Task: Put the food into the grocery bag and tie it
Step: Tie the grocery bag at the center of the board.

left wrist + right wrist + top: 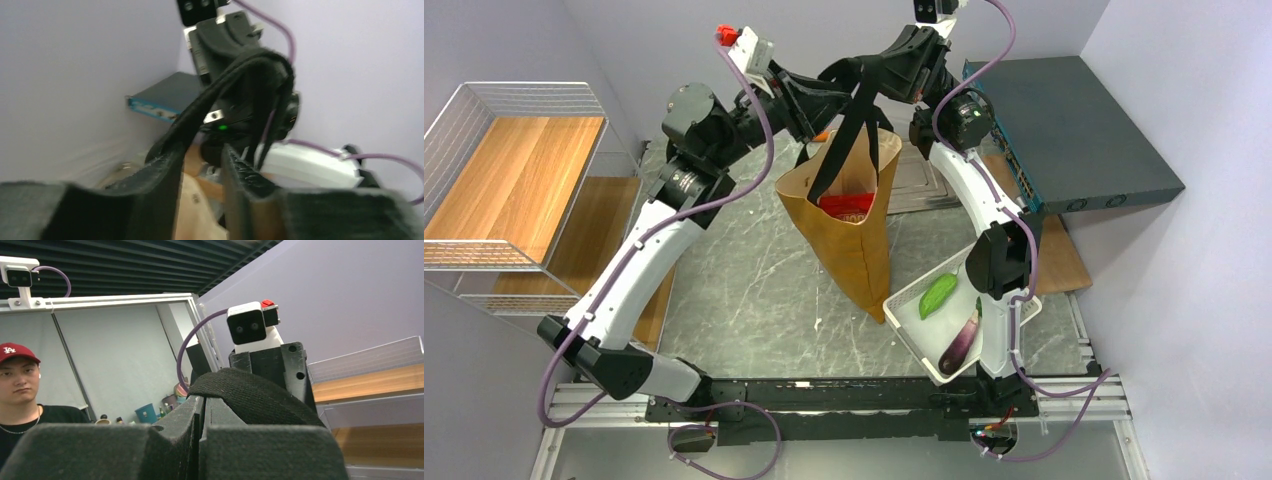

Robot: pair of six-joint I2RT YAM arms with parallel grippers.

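item: grocery bag (849, 225), mustard, hung by its black straps (861, 110) over the bench (754, 290), toward 12 o'clock; red packet (846, 205) inside.
right end effector (202, 405): fingers together, clamped on the straps.
left end effector (200, 165): fingers partly open at a strap; grip cannot be told.
tray (917, 335), at 4 o'clock of the bag: green piece (937, 295), purple eggplant (961, 345).
handling note: confirm the left pinch before drawing any knot; bag mouth upward.

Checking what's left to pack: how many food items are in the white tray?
2. A green vegetable lies farther back in the tray, a purple eggplant nearer the front. The right arm overlaps it; others may be hidden.
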